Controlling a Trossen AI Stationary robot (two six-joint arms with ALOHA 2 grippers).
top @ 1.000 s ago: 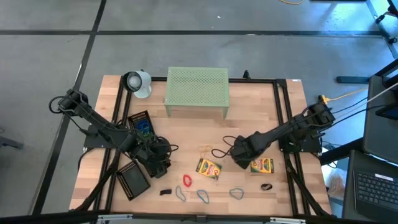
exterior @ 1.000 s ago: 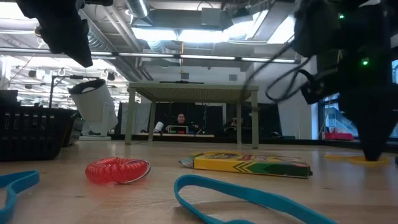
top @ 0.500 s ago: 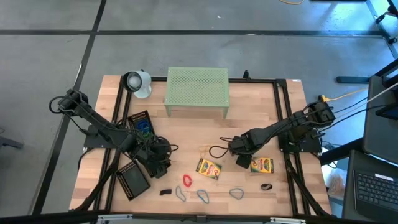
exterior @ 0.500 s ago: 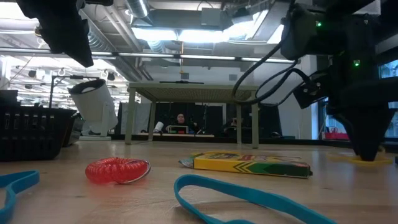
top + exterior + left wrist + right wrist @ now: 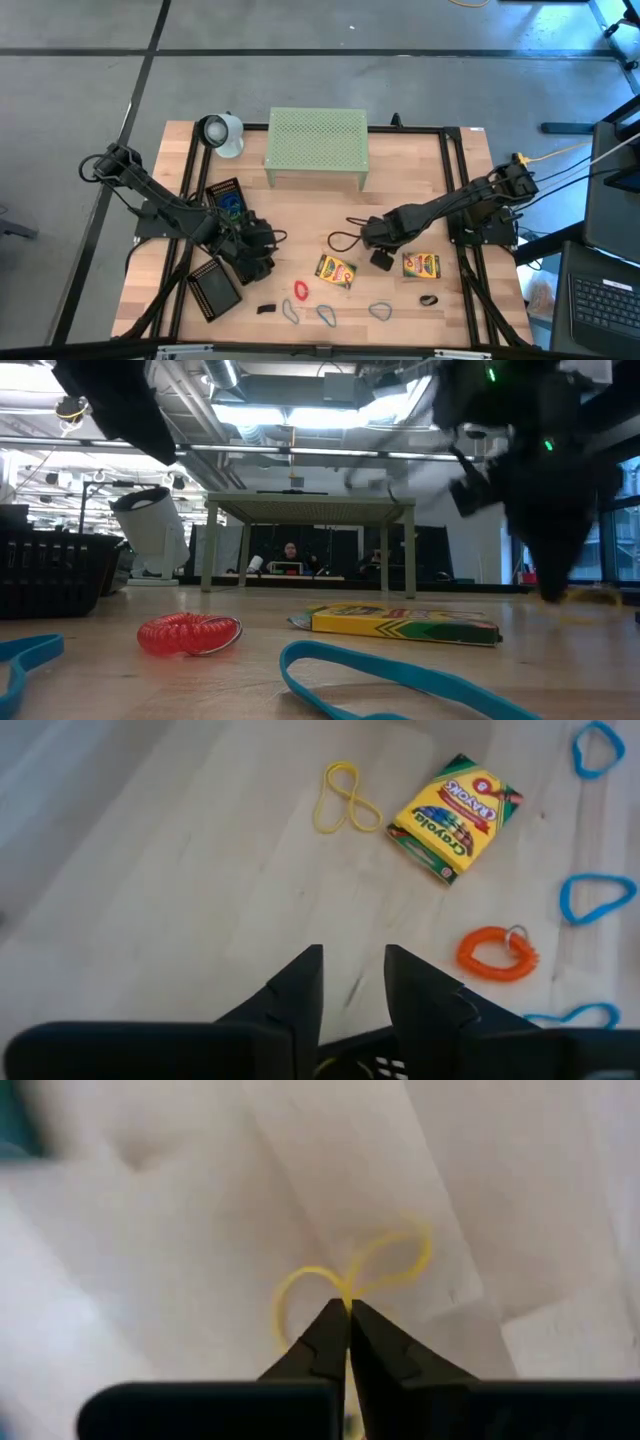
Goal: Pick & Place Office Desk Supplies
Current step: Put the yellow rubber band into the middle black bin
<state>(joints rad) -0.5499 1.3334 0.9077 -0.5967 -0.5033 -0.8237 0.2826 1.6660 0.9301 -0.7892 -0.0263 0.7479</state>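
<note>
Crayon boxes: two. One crayon box (image 5: 335, 270) lies at table centre front, the second crayon box (image 5: 421, 265) to its right near the table's (image 5: 300, 215) right rail.

Yellow rubber bands (image 5: 345, 797): two, one a figure-eight loop flat on the wood, just behind the centre box. In the right wrist view a second loop is caught in the fingertips.

Blue rubber bands: three in the high view, along the front edge, at (image 5: 290, 313), (image 5: 326, 316) and (image 5: 380, 311). Red coil loop (image 5: 300, 290): one, between the centre box and the blue loops. Small black objects: two countable, one at (image 5: 265, 308) front left, one at (image 5: 428, 299) front right.

Black mesh trays: three on the left side, a rear tray (image 5: 226, 199) holding something blue (contents not resolvable), a front tray (image 5: 215, 291) and one under the left gripper. Pale-green perforated stand (image 5: 316, 148): one, at the back centre.

Right gripper (image 5: 348, 1312): fingers pressed together, tips meeting, a yellow rubber band between them; it hangs above the table between the two crayon boxes.

Left gripper (image 5: 352, 975): fingers narrowly apart, empty, poised over the edge of a mesh tray on the left.
</note>
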